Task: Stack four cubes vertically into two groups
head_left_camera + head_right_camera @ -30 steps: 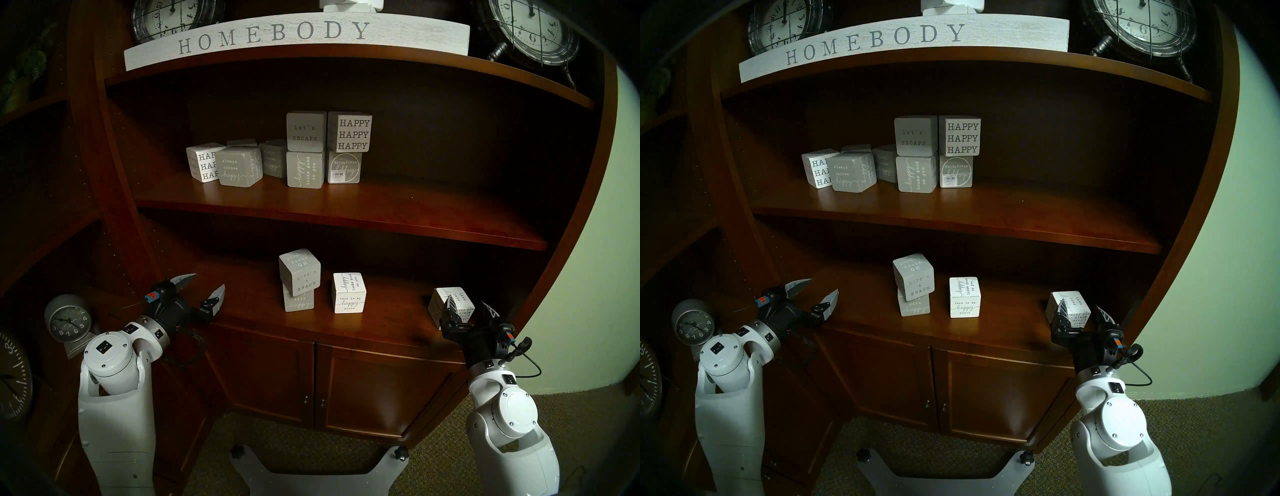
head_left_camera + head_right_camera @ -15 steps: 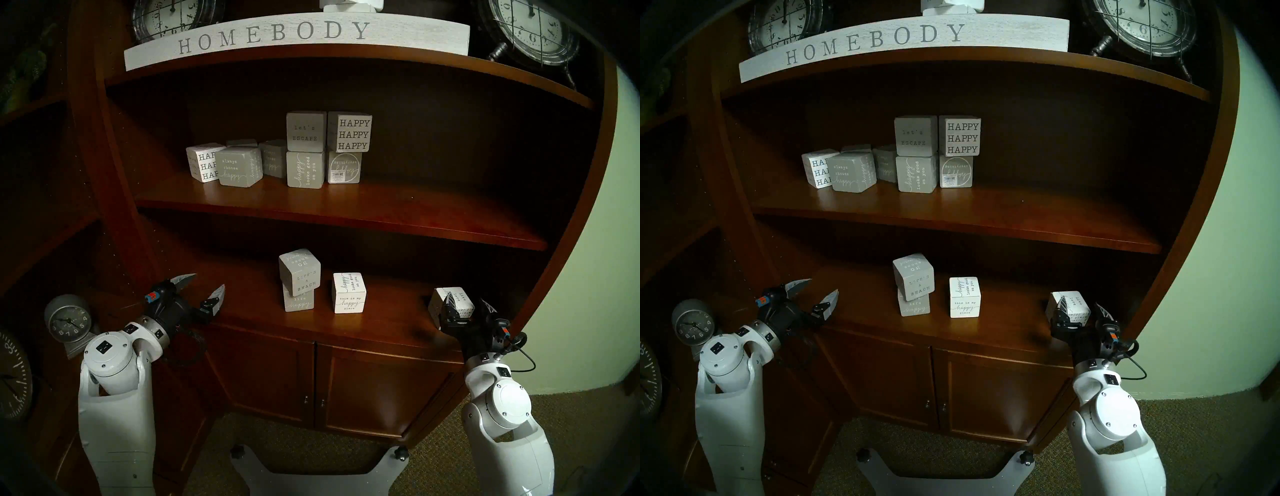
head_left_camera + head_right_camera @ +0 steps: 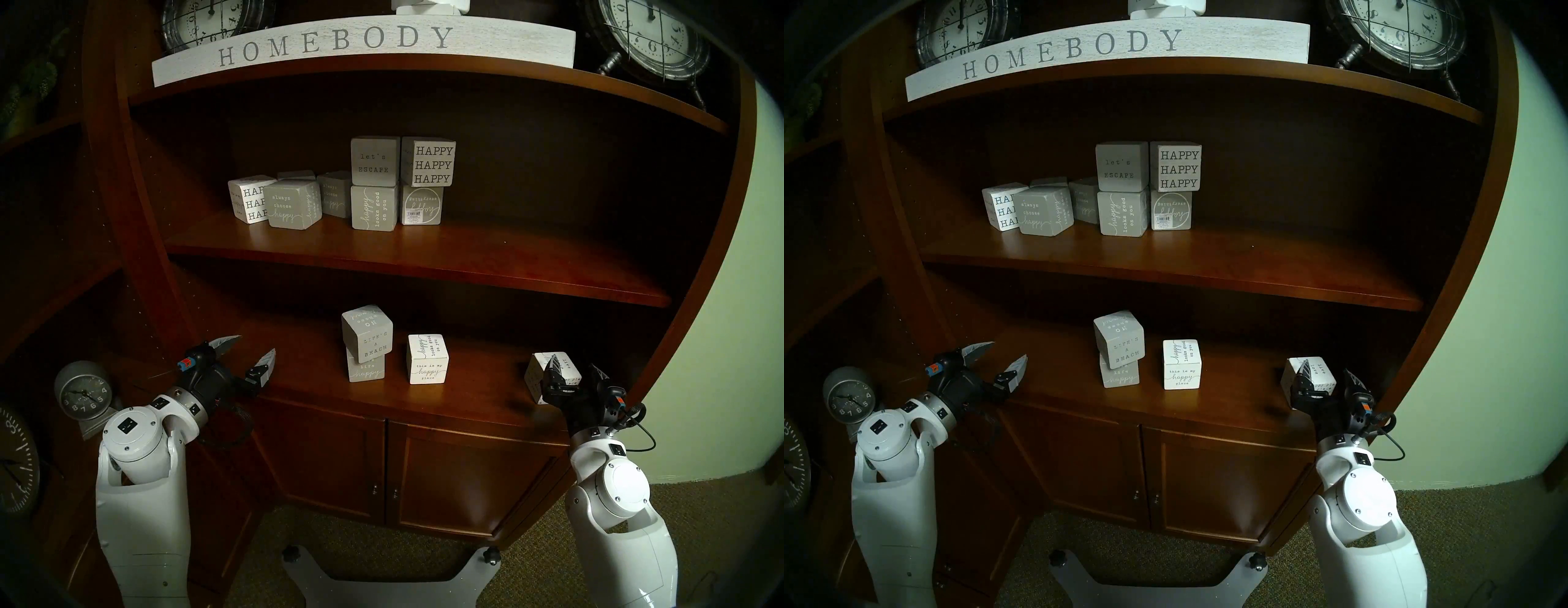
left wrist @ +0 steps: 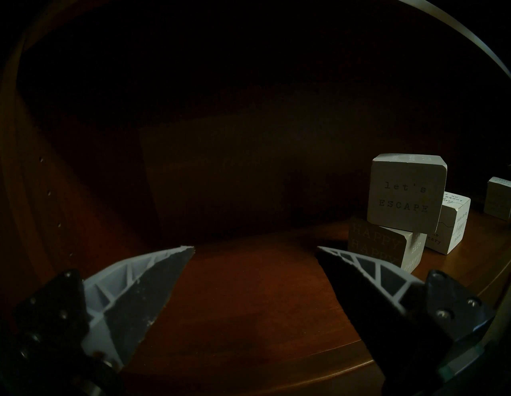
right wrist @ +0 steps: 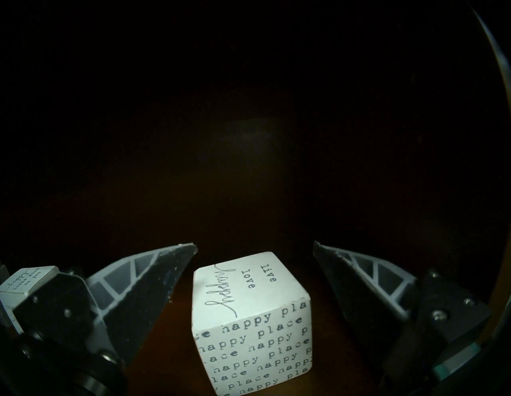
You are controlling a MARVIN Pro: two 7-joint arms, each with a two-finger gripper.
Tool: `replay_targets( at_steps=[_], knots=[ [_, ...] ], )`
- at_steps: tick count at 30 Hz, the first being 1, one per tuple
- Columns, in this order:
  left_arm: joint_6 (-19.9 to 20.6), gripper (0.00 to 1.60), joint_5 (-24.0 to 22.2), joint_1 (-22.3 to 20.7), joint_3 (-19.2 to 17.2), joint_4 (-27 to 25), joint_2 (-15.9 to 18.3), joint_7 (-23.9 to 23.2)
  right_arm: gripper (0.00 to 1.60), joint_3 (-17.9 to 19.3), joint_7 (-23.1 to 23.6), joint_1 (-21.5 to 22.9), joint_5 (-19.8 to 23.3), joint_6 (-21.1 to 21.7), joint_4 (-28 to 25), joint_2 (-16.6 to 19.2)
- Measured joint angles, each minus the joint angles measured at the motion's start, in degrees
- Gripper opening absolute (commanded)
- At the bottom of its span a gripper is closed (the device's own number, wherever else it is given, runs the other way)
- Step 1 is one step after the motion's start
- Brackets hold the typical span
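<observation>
On the lower shelf's right end, the open right gripper (image 5: 254,246) is just short of the skewed white "happy place" cube (image 5: 253,326); closing off-square could twist it.

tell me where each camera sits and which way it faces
Head pair: high, facing the brown wooden shelf unit; both arms show.
Left wrist: behind the open left gripper, facing the stacked grey lettered cubes.
Right wrist: behind the open right gripper, which faces the white "happy place" print cube.
Shared: that cube also shows in the head view.
</observation>
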Motion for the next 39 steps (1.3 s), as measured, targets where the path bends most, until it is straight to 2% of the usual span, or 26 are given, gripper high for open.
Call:
replay_targets(
  at_steps=[18,39],
  knots=[
    [0.0,1.60,0.0,0.0,0.0,0.0,0.0,0.0,1.60,-2.0,-0.3,2.4,-0.4,0.5,4.6,-0.1],
    [0.0,1.60,0.0,0.0,0.0,0.0,0.0,0.0,1.60,-4.3,0.9,4.1,1.7,1.2,5.3,-0.7]
  ],
)
